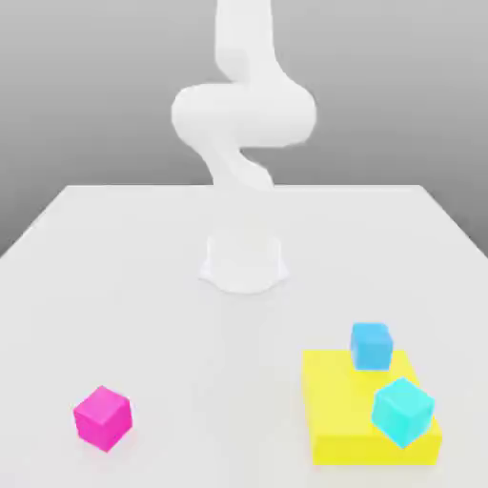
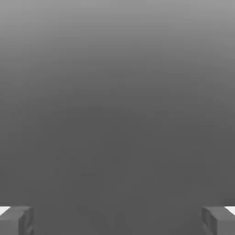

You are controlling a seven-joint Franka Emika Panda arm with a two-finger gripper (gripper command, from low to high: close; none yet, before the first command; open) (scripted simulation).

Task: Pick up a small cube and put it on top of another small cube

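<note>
**Exterior view: pink cube sits alone on the table**

The small pink cube point(image 1: 102, 416) rests near the table's point(image 1: 143, 286) front edge, toward the exterior view's left corner. A yellow block point(image 1: 343, 410) near the front right holds a sky-blue cube point(image 1: 370, 345) and a turquoise cube point(image 1: 402, 411). In the hand view the jaws stand wide apart, holding nothing

The white arm point(image 1: 243, 114) is cut off by the exterior view's upper edge. In the hand view, both fingertips point(image 2: 16, 220) are cropped at the edge.
</note>
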